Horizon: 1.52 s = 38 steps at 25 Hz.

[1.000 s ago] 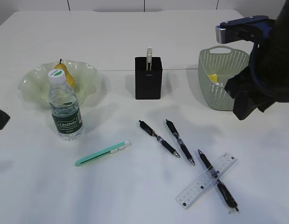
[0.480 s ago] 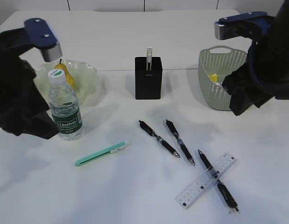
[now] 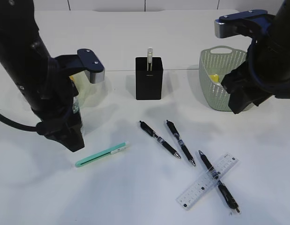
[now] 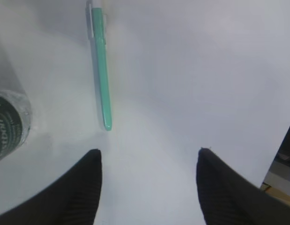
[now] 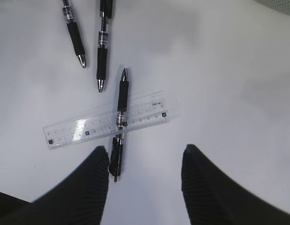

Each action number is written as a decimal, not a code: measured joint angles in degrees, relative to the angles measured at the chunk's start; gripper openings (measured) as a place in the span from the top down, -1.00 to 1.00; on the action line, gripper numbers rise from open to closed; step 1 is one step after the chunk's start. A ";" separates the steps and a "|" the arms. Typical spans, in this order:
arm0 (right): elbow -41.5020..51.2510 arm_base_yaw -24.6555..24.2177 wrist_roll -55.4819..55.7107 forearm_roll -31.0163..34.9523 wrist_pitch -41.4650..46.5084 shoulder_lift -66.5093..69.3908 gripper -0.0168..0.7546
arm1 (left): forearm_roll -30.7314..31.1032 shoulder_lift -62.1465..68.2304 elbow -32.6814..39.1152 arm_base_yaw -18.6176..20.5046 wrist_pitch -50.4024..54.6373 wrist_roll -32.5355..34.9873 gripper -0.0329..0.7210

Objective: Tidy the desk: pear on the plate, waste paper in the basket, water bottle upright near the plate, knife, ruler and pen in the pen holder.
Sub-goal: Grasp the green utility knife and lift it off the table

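My left gripper hangs open over bare desk, just short of the green knife, with the water bottle upright at its left. In the exterior view the left arm hides the pear and most of the plate. My right gripper is open above the ruler, which has one black pen lying across it. Two more pens lie beside it. The black pen holder stands mid-desk. Something yellow lies in the basket.
A white stick pokes out of the pen holder. The left arm stands tall over the desk's left side, and the right arm hangs in front of the basket. A dark edge shows at the lower right of the left wrist view.
The left arm has come in from the left and swung down in front of the plate and bottle, toward the knife. The right arm has shifted only slightly.
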 joint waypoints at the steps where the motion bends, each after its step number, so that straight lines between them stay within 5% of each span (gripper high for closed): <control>1: 0.00 0.00 0.00 0.00 0.00 0.00 -0.02 | 0.00 1.13 -0.29 0.00 0.00 0.04 -0.27; 38: 0.00 0.00 0.00 -0.03 -0.13 0.00 -0.02 | 2.24 19.22 -1.30 0.00 -10.53 0.04 -0.25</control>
